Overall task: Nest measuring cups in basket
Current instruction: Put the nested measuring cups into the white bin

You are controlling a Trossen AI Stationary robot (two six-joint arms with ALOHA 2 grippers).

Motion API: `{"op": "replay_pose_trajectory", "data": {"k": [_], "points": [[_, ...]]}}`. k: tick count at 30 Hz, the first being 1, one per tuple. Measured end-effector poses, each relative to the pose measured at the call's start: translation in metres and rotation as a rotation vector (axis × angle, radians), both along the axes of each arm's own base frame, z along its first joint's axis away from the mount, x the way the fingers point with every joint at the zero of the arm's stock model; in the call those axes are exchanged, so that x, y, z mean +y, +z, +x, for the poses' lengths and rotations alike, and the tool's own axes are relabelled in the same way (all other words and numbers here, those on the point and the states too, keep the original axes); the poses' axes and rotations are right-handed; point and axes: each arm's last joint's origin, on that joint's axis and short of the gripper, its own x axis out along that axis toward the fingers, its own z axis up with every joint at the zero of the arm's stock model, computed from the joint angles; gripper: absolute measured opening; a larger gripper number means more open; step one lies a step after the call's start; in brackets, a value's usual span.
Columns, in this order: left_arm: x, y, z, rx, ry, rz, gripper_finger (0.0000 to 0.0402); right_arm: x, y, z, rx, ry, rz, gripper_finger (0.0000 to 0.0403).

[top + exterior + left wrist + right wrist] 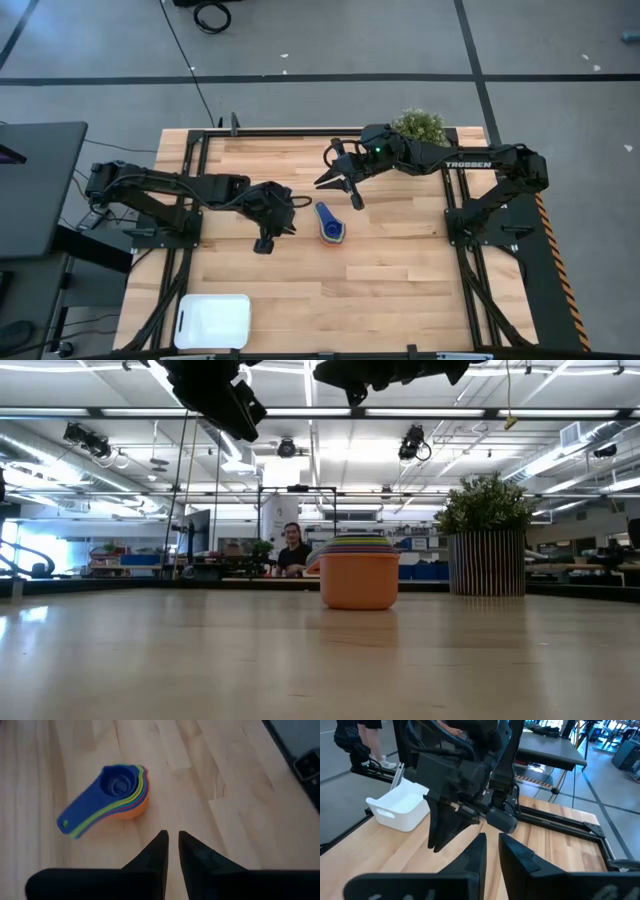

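The measuring cups (330, 225) stand nested in one stack on the wooden table near its middle. The blue one is on top, the orange one (358, 582) is at the bottom on the table, and the handles (82, 815) fan out together. My left gripper (265, 243) hangs above the table to the left of the stack, its fingers (159, 845) close together with nothing between them. My right gripper (335, 180) is raised beyond the stack's far side, slightly open and empty (491, 840). The white basket (213, 320) sits at the near left corner.
A potted plant (420, 125) stands at the far right of the table, behind my right arm. Bare wood lies between the stack and the basket (400, 805). A person shows in the room beyond the table (292, 548).
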Motion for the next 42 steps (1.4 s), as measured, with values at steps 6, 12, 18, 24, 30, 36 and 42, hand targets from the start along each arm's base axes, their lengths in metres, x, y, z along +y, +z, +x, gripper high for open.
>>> {"op": "replay_pose_trajectory", "data": {"k": [6, 12, 18, 24, 30, 36, 42], "points": [[0.000, 0.000, 0.000, -0.002, 0.012, -0.011, 0.0050, 0.000, 0.000, 0.000, -0.001, -0.001, 0.000, 0.0057], [0.000, 0.001, 0.002, -0.045, -0.090, 0.078, 0.0050, 0.000, 0.000, 0.000, -0.001, 0.000, 0.000, 0.0057], [-0.003, 0.006, 0.006, -0.180, -0.372, 0.239, 0.0050, 0.000, 0.000, 0.000, 0.000, -0.001, 0.000, 0.0057], [-0.006, 0.010, 0.009, -0.235, -0.381, 0.231, 0.0050, 0.000, 0.000, 0.000, -0.001, 0.000, 0.000, 0.0057], [0.001, 0.005, 0.015, -0.248, -0.442, 0.359, 0.0050, 0.000, 0.000, 0.000, -0.001, 0.000, 0.000, 0.0057], [0.012, -0.017, 0.029, -0.197, -0.478, 0.309, 0.0050, 0.000, 0.001, 0.000, -0.007, 0.000, -0.001, 0.0057], [0.026, -0.029, 0.047, -0.209, -0.544, 0.406, 0.0050, 0.000, 0.002, 0.000, -0.020, 0.000, -0.004, 0.0057]]}}
